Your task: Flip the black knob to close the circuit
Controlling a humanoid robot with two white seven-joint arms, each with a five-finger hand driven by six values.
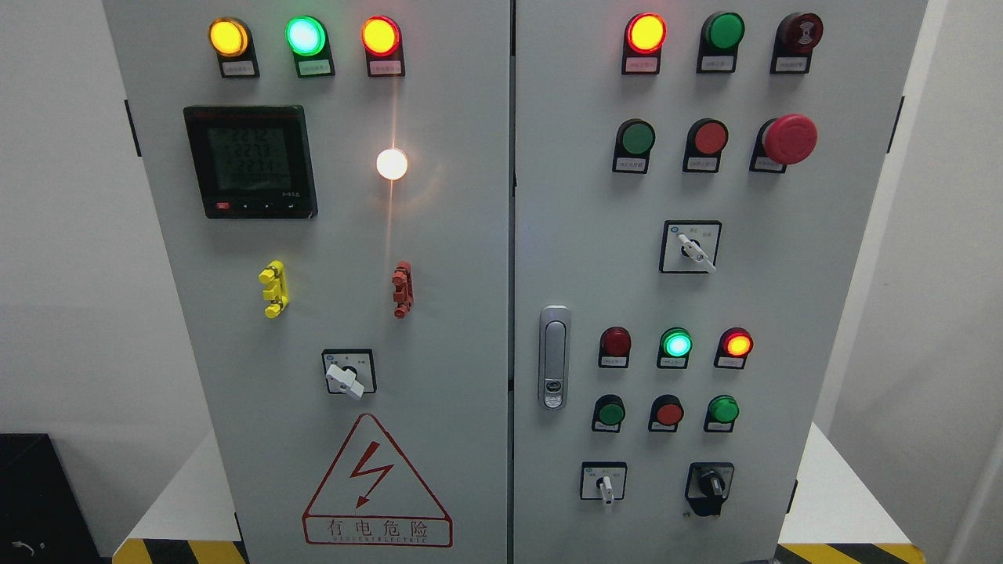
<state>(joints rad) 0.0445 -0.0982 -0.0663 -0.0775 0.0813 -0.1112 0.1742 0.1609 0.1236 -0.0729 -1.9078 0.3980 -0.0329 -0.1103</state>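
Grey sheet steel forms the two-door cabinet [470,329] that fills our head view. Neither of our hands nor either arm appears in the frame, so we cannot tell whether the fingers are apart or together.

The black knob [711,483] sits at the lower right corner of the right door, on a black mounting plate, just right of a small white-handled selector switch [604,485]. Its pointer is turned slightly left of upright.

Directly above the knob we see a row of three push buttons, green, red and green, and above them three indicator lamps: a dark red one, a lit green lamp [676,344] and a lit red-orange lamp [736,344]. A second white selector [693,249] is mounted higher on the same door, below the red mushroom stop button [789,139]. A chrome door latch [554,356] stands at the right door's left edge.

On the left door we note a digital meter [251,160] with a lit display, a bright white lamp [392,164], a yellow terminal [273,289], a red terminal [403,289], a further white selector [347,377] and a red high-voltage warning triangle [378,486].
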